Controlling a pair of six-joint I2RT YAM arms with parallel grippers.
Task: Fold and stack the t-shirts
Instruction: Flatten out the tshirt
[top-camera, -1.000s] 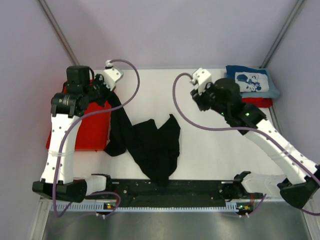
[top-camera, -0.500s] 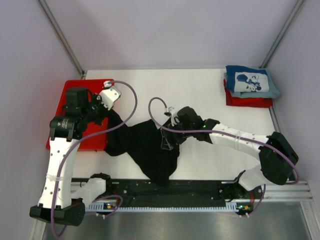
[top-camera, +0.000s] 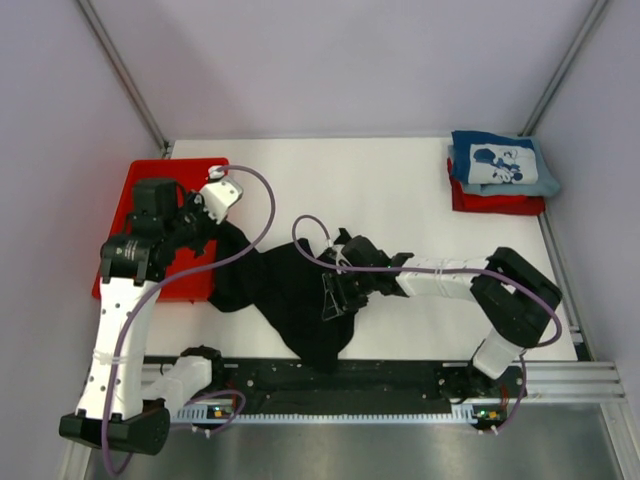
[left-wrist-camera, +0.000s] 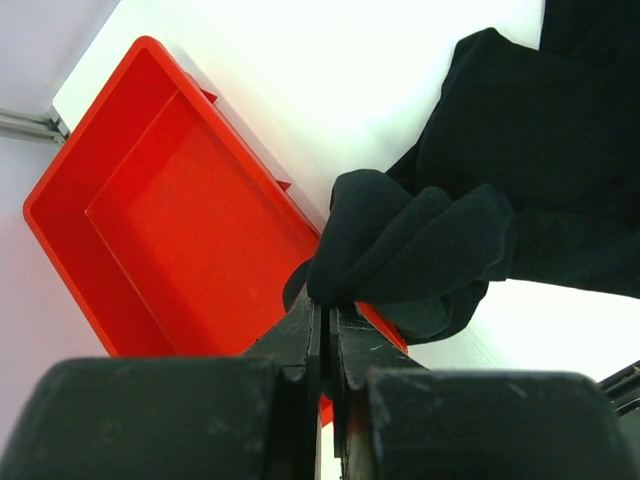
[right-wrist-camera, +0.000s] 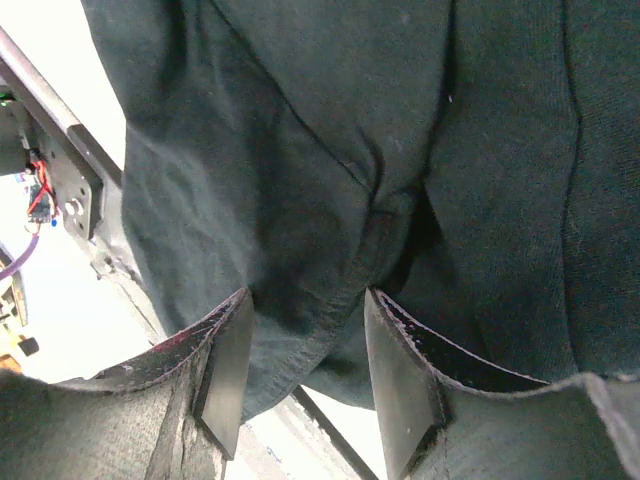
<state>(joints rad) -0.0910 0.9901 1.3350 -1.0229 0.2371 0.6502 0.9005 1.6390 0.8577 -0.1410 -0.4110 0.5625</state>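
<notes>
A crumpled black t-shirt (top-camera: 285, 295) lies at the table's middle left. My left gripper (top-camera: 213, 222) is shut on one bunched corner of it, lifted beside the tray; the wrist view shows the cloth (left-wrist-camera: 420, 240) pinched in that gripper (left-wrist-camera: 333, 305). My right gripper (top-camera: 334, 296) is pressed down on the shirt's right part. Its fingers (right-wrist-camera: 225, 370) stand apart, with a fold and hem of the black t-shirt (right-wrist-camera: 330, 130) between them in the gripper (right-wrist-camera: 305, 315). A folded blue t-shirt (top-camera: 500, 163) with white print lies on a red one (top-camera: 500, 205) at the back right.
A red plastic tray (top-camera: 183, 272) sits at the left edge, partly under the left arm; in the left wrist view the tray (left-wrist-camera: 170, 220) holds nothing. A black rail (top-camera: 340, 377) runs along the near edge, and the shirt's lower tip overlaps it. Purple cables loop above both wrists.
My right arm swung from the back right down onto the black t-shirt, jaws wide then narrowing around a fold. My left arm lowered, still holding its corner, and the shirt slumped.
</notes>
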